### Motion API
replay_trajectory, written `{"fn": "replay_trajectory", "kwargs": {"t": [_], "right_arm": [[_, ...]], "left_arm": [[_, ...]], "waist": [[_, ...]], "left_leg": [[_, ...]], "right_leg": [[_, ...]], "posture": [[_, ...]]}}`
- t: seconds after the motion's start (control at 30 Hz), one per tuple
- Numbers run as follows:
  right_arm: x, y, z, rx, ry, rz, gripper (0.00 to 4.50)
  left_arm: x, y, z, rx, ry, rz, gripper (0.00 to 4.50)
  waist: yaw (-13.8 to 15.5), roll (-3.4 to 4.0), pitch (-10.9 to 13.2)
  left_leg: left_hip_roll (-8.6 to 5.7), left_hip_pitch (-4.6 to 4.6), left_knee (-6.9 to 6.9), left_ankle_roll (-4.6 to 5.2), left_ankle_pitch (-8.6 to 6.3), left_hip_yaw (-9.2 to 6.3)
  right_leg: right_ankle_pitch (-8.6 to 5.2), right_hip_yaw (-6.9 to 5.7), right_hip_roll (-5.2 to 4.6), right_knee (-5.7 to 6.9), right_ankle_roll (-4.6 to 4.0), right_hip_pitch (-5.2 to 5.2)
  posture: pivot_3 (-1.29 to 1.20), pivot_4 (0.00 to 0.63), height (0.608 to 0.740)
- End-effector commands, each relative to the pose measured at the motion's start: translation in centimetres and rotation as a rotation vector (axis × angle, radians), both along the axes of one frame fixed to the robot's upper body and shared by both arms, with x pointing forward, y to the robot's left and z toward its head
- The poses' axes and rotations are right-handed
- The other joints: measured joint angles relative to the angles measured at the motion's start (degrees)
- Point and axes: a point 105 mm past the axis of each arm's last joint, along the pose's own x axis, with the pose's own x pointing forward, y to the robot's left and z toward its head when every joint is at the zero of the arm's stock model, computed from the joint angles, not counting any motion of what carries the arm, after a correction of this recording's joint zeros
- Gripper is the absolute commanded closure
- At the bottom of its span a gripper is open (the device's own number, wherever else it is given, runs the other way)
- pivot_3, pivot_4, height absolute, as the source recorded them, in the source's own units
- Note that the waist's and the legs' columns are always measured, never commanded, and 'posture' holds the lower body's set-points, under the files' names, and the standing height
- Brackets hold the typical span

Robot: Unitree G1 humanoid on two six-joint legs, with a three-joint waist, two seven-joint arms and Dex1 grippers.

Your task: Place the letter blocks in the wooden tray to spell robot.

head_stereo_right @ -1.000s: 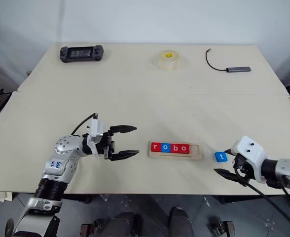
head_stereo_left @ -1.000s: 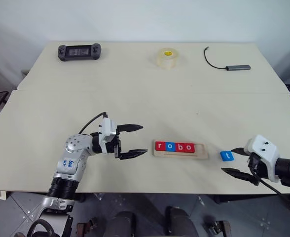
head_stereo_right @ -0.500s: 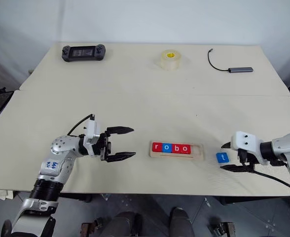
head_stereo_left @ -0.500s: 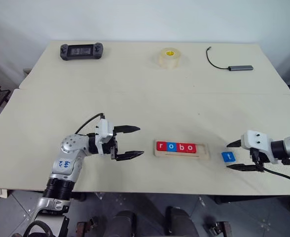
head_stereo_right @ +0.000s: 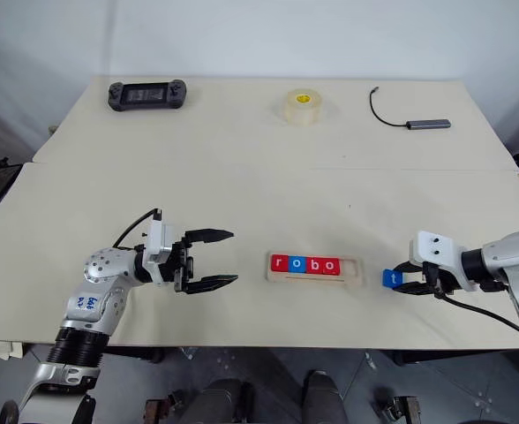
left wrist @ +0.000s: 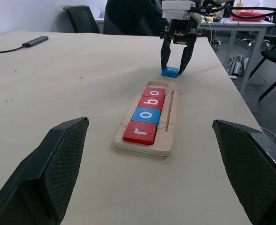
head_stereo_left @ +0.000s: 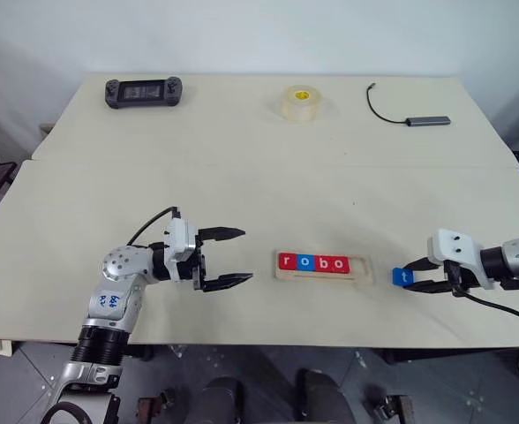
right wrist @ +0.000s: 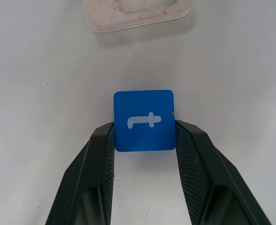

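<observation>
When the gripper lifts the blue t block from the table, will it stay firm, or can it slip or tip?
The blue t block looks like a rigid flat tile, so it should probably not bend. The right gripper meets only its two side edges, so it might slip. Lying flat on the table, it seems unlikely to roll.

In the right wrist view the tray (right wrist: 137,14) is cut off by the picture's edge just beyond the t block (right wrist: 143,120), so its slot and the other blocks fall outside. The right gripper (right wrist: 145,140) fingers run off the near edge there. They press the block's sides. In the left wrist view both left fingers (left wrist: 44,168) are cropped at the corners. The far end of the tray's slot, before the right gripper's jaws, is empty. The controller (head_stereo_left: 142,90) screen is too small to read.
</observation>
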Motion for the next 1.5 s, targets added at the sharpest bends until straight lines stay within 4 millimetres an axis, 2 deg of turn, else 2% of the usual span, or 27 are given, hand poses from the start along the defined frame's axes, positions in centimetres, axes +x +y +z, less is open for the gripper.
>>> {"fn": "replay_trajectory", "kwargs": {"t": [0.03, 0.17, 0.3, 0.57, 0.9, 1.17, 1.2, 1.3, 1.33, 1.4, 1.5], "right_arm": [[0.4, 1.8, 3.2, 0.01, -0.042, 0.042, 3.05], [0.6, 4.4, 4.1, 0.027, -0.035, 0.08, 3.05], [1.1, 6.3, 3.7, 0.025, -0.024, 0.101, 3.05], [1.6, 7.0, 2.4, 0.006, -0.021, 0.106, 3.05], [1.8, 6.5, 1.5, -0.008, -0.008, 0.092, 3.05], [1.6, 6.5, 2.7, 0.06, -0.037, 0.068, 0.22], [1.4, 6.4, 2.9, 0.067, -0.036, 0.063, 0.03], [0.8, 5.2, 3.4, 0.078, -0.039, 0.027, 0.03], [0.7, 4.7, 3.4, 0.074, -0.044, 0.01, 0.22], [0.6, 3.9, 3.2, 0.065, -0.038, -0.022, 0.69], [0.9, 3.2, 2.6, 0.051, -0.045, -0.059, 1.74]], "left_arm": [[-0.1, 0.5, 0.0, -0.013, -0.017, 0.008, 0.0], [-0.1, 0.5, -0.2, -0.017, -0.017, 0.008, 0.0], [-0.1, 0.3, -0.2, -0.025, -0.016, 0.008, 0.0], [-0.2, 0.1, 0.1, -0.03, -0.022, 0.018, 0.0], [-0.4, -0.3, 0.9, -0.037, -0.03, 0.022, 0.0], [-0.4, -0.6, 1.3, -0.037, -0.029, 0.023, 0.0], [-0.4, -0.6, 1.3, -0.037, -0.029, 0.023, 0.0], [-0.4, -0.6, 1.4, -0.036, -0.026, 0.024, 0.0], [-0.4, -0.6, 1.4, -0.035, -0.025, 0.024, 0.0], [-0.4, -0.6, 1.4, -0.035, -0.024, 0.023, 0.0], [-0.4, -0.6, 1.4, -0.036, -0.022, 0.017, 0.0]], "waist": [[-0.13, 0.01, 0.0], [0.0, 0.01, 0.0], [0.3, 0.0, 0.0], [0.36, 0.0, 0.0], [0.1, 0.01, 0.0], [0.16, 0.0, 0.0], [0.22, 0.01, 0.01], [0.41, 0.01, 0.0], [0.47, 0.0, 0.0], [0.5, 0.01, 0.0], [0.48, 0.01, 0.0]], "left_leg": [[0.01, 0.0, 0.0, -0.01, 0.0, 0.01], [0.05, -0.01, 0.0, -0.04, -0.01, -0.01], [0.01, -0.05, 0.0, -0.04, -0.01, -0.05], [-0.03, -0.09, 0.0, -0.03, -0.02, -0.05], [-0.02, -0.09, 0.0, -0.03, -0.02, -0.04], [-0.03, -0.09, 0.0, -0.03, -0.02, -0.04], [-0.03, -0.09, 0.0, -0.03, -0.02, -0.05], [-0.03, -0.09, 0.0, -0.03, -0.02, -0.06], [-0.03, -0.09, 0.0, -0.03, -0.02, -0.05], [-0.03, -0.09, 0.0, -0.03, -0.02, -0.04], [-0.02, -0.08, 0.0, -0.03, -0.02, -0.03]], "right_leg": [[0.0, 0.01, 0.01, 0.0, 0.0, -0.01], [-0.01, 0.0, 0.01, -0.01, -0.01, -0.04], [-0.01, -0.02, -0.03, -0.02, -0.01, -0.03], [0.0, -0.04, -0.04, 0.01, -0.01, -0.09], [-0.01, -0.04, -0.02, 0.03, -0.01, -0.09], [-0.01, -0.03, -0.02, 0.04, -0.01, -0.09], [-0.01, -0.04, -0.02, 0.03, -0.01, -0.09], [-0.01, -0.05, -0.03, 0.02, -0.01, -0.07], [-0.01, -0.04, -0.04, 0.01, -0.01, -0.07], [0.0, -0.03, -0.03, 0.02, -0.01, -0.06], [-0.01, -0.03, -0.02, 0.03, -0.01, -0.07]], "posture": [[0.0, 0.15, 0.74], [0.0, 0.15, 0.74], [0.0, 0.15, 0.74], [0.0, 0.15, 0.74], [0.0, 0.15, 0.74], [0.0, 0.15, 0.74], [0.0, 0.15, 0.74], [0.0, 0.15, 0.74], [0.0, 0.15, 0.74], [0.0, 0.15, 0.74], [0.0, 0.15, 0.74]]}}
